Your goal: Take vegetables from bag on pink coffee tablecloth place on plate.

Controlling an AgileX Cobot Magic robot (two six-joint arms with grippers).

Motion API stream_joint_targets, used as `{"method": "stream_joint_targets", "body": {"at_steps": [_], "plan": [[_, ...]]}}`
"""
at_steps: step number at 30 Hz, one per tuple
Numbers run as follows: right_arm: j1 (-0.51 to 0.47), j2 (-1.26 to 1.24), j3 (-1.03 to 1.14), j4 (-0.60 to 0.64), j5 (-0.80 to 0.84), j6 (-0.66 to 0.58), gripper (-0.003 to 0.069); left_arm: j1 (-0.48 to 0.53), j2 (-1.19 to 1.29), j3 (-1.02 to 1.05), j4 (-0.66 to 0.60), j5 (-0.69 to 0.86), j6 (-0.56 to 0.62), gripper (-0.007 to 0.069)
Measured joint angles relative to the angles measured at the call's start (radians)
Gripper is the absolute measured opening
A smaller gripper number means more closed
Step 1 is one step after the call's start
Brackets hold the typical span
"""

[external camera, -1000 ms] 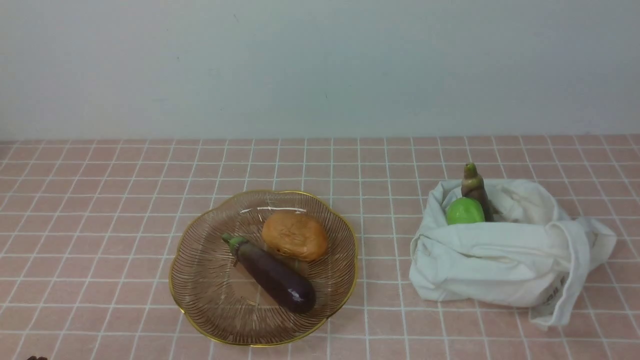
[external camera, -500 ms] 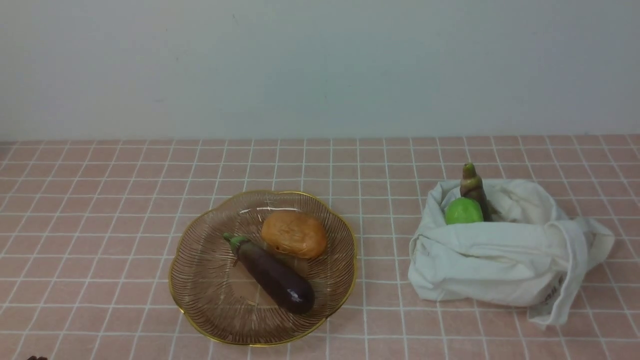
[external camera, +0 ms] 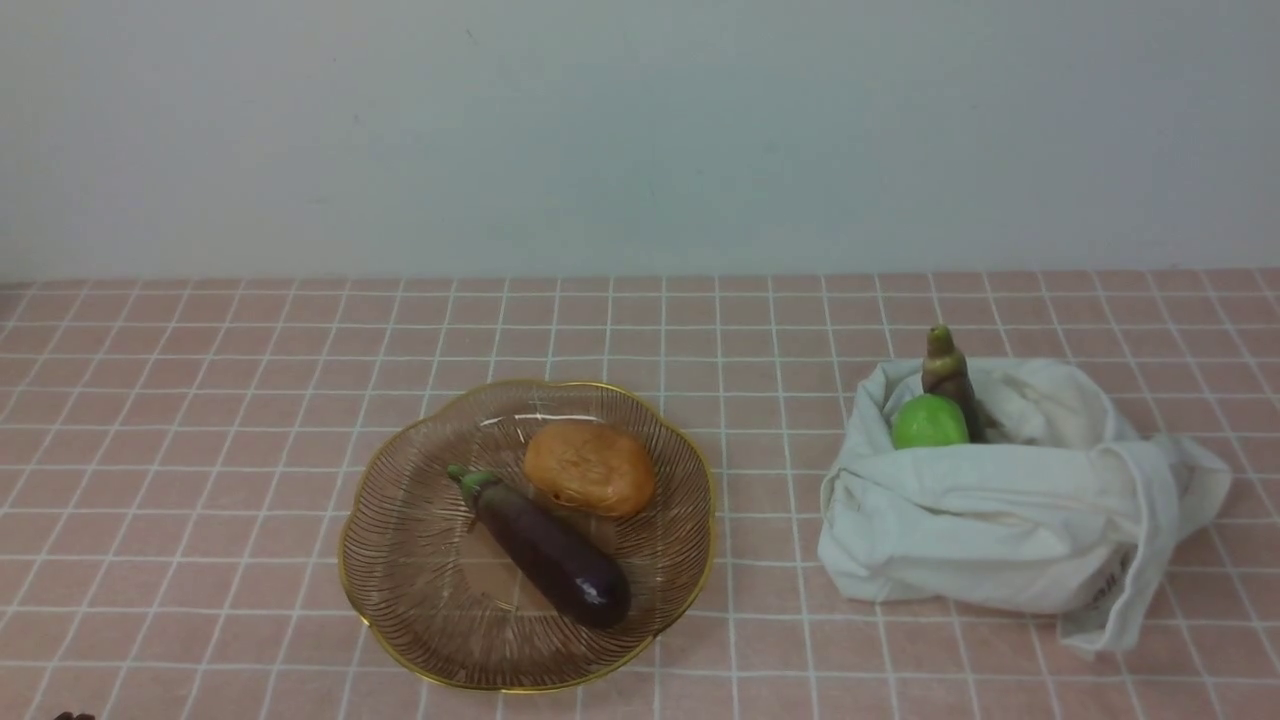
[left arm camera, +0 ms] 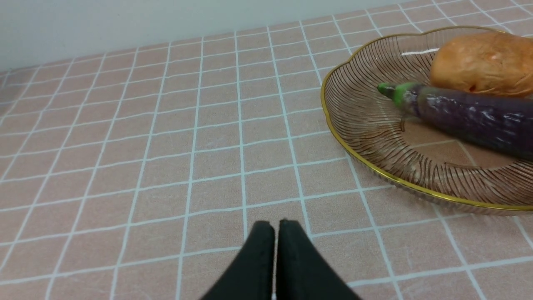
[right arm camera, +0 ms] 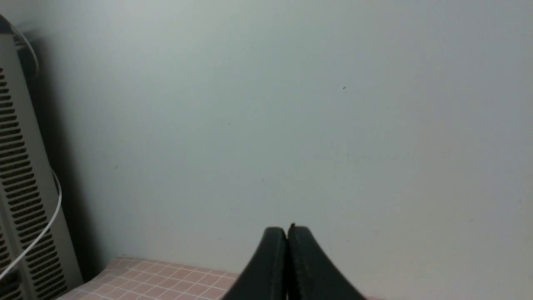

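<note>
The ribbed glass plate (external camera: 410, 570) with a gold rim lies on the pink tablecloth (external camera: 200, 420), left of centre. On it rest a brown-orange potato (external camera: 589, 468) and a dark purple eggplant (external camera: 545, 550). At the right sits the off-white bag (external camera: 1000, 520), its mouth open, with a light green gourd (external camera: 929, 421) and a second eggplant (external camera: 948, 375) standing up inside. My left gripper (left arm camera: 276, 225) is shut and empty, low over the cloth beside the plate (left arm camera: 374, 137). My right gripper (right arm camera: 287, 230) is shut, empty, and faces the wall. Only the tip of my left gripper shows in the front view.
A pale wall (external camera: 640, 130) runs along the cloth's far edge. In the right wrist view a grey slatted unit (right arm camera: 21, 187) with a white cable stands against the wall beside a corner of the cloth.
</note>
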Motion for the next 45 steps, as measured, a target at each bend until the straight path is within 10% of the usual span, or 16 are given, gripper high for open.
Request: {"method": "stream_joint_targets", "body": {"at_steps": [18,32,45], "plan": [[-0.006,0.0,0.015,0.272,-0.005,-0.398,-0.0015,0.0,0.0,0.0,0.0,0.0,0.0,-0.0005],[-0.584,0.0,0.479,0.252,-0.105,-0.417,-0.0015,0.0,0.0,0.0,0.0,0.0,0.0,-0.0005],[-0.619,0.003,0.539,0.252,-0.117,-0.416,-0.0015,0.0,0.0,0.0,0.0,0.0,0.0,-0.0005]]}}
